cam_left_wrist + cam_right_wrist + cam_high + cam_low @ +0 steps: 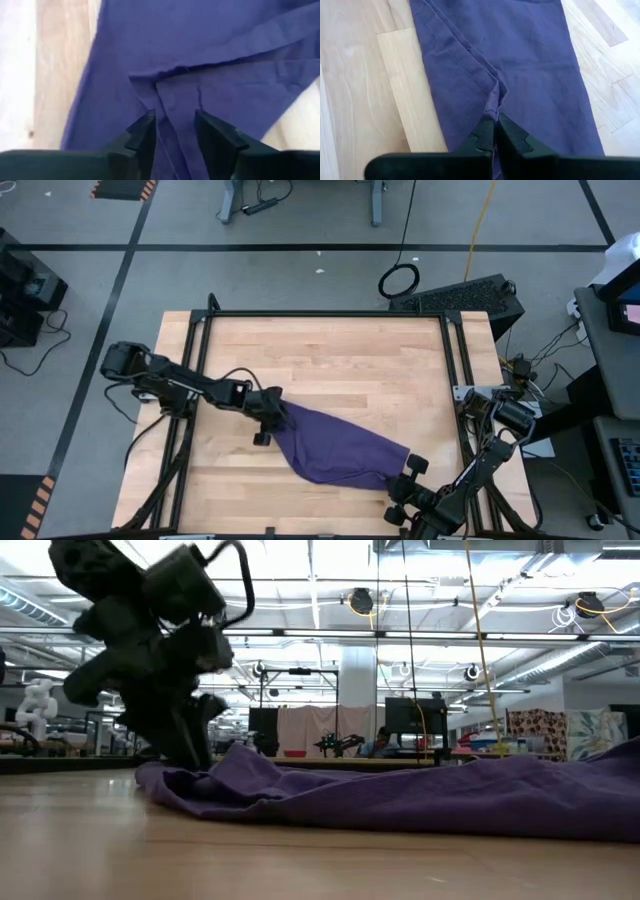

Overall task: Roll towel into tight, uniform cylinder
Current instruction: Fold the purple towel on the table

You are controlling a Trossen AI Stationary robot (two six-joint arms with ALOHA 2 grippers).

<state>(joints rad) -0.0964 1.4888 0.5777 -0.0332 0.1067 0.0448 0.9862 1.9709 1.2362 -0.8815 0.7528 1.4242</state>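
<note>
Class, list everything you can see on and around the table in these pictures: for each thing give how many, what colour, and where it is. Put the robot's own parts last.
towel: one, purple, spread crumpled on the near half of the table, between the two grippers.
table: one, light wood with a black frame, centre of the high view.
cable loop: one, black, on the grey floor beyond the table.
left gripper: one, dark, at the towel's left end, fingers astride a fold of cloth.
right gripper: one, dark, at the towel's right end, shut on the towel's edge.
</note>
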